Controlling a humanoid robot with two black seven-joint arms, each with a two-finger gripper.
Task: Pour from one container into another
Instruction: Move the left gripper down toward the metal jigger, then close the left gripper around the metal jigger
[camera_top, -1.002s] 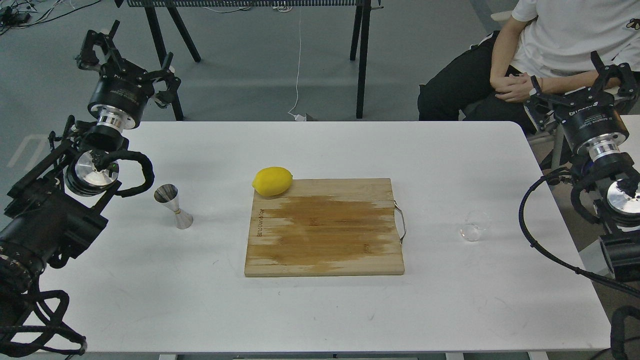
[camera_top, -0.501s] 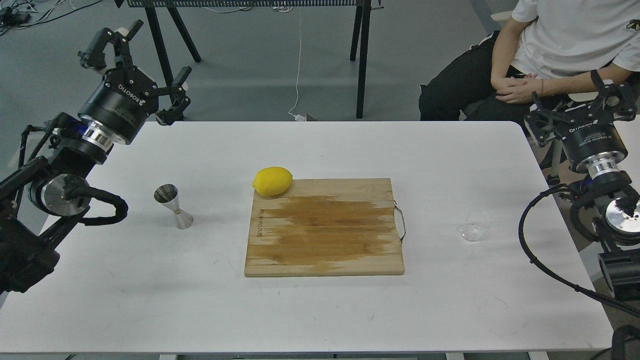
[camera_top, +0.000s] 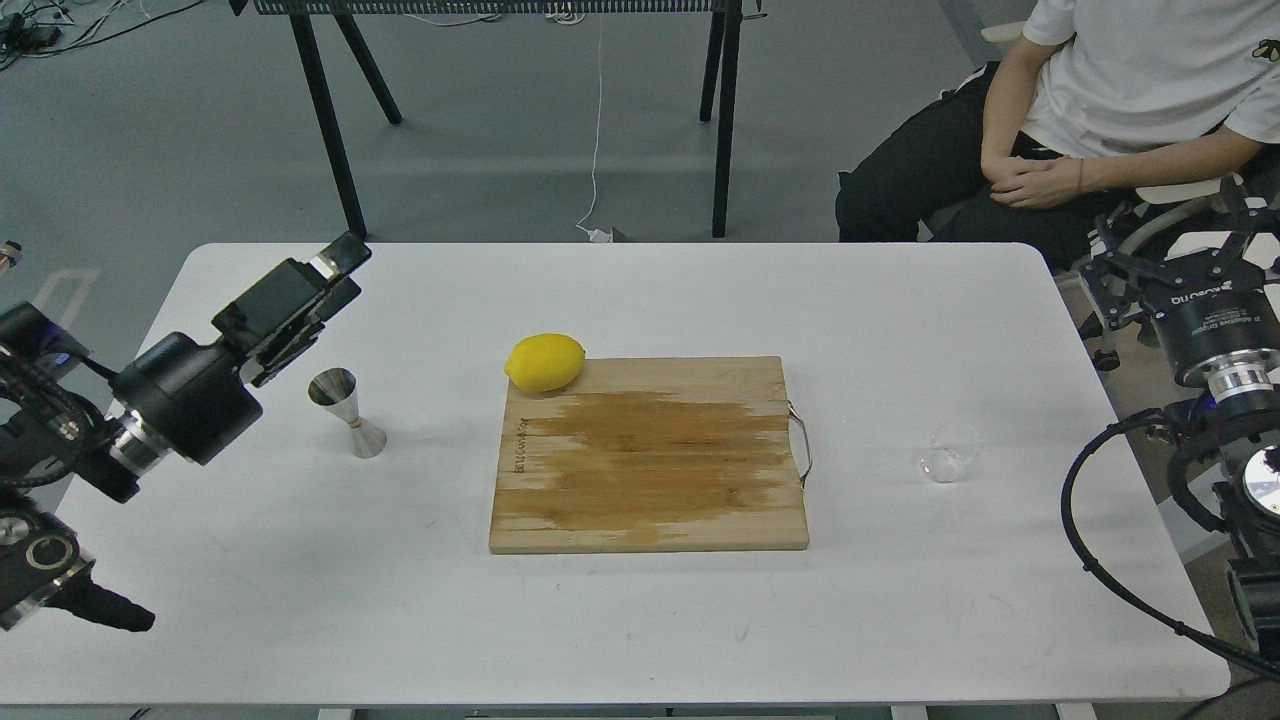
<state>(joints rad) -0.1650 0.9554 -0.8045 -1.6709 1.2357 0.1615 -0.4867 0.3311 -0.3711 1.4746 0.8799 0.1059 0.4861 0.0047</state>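
The clear glass cup (camera_top: 948, 452) stands upright on the white table (camera_top: 640, 620), right of the cutting board. The steel hourglass jigger (camera_top: 347, 412) stands upright left of the board. My left gripper (camera_top: 345, 270) is turned side-on, high over the table just behind and left of the jigger, not touching it. Its fingers are almost fully open with nothing between them. My right gripper (camera_top: 1172, 218) hangs beyond the table's right edge, well right of and behind the cup, with its fingers spread open and empty.
A wooden cutting board (camera_top: 650, 455) with a metal handle lies mid-table, and a yellow lemon (camera_top: 545, 362) rests at its back left corner. A seated person (camera_top: 1090, 110) is behind the table's right corner. Black stand legs (camera_top: 722, 120) rise beyond the far edge.
My left arm has swung and rotated, bringing its gripper from above the table's back left corner to just beside the jigger. My right gripper has sunk slightly and drifted right. Cup and jigger unmoved.
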